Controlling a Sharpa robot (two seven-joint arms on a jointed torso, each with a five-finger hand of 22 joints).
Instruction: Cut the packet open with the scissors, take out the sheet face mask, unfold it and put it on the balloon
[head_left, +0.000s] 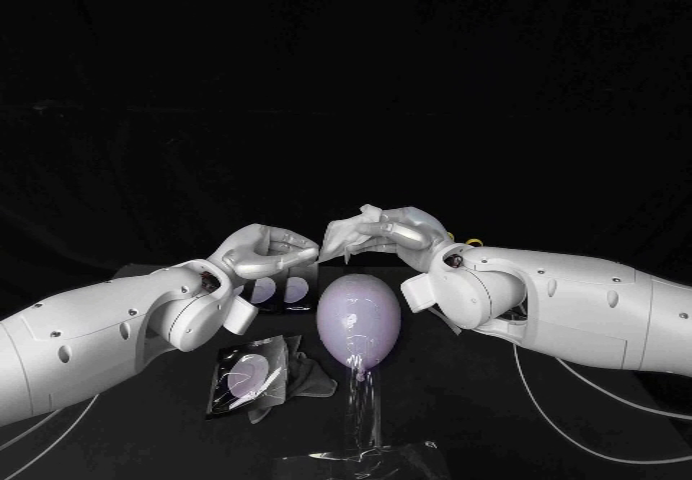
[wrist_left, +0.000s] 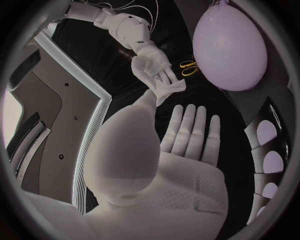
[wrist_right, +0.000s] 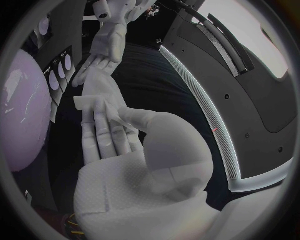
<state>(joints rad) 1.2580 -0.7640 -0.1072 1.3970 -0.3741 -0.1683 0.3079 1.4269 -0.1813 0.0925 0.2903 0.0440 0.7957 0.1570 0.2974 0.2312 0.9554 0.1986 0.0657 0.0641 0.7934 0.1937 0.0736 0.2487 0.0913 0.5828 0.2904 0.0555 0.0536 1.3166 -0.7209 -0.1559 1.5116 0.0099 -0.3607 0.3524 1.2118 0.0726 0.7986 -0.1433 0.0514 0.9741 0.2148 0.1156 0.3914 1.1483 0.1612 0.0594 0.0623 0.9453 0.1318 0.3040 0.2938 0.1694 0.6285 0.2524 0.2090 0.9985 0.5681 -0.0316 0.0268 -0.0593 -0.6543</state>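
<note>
Above the balloon (head_left: 358, 318) my right hand (head_left: 389, 232) pinches the sheet face mask (head_left: 343, 241), my left hand (head_left: 264, 250) touching it, grip unclear.

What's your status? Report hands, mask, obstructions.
Left robot hand touches and right robot hand pinches sheet mask. Mask folded, not on balloon. Nothing between them.

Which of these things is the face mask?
Find the lilac balloon mid-table. Above it the left hand and right hand meet at the mask: a small white folded sheet in the air, unlike the dark packet lying flat.
</note>
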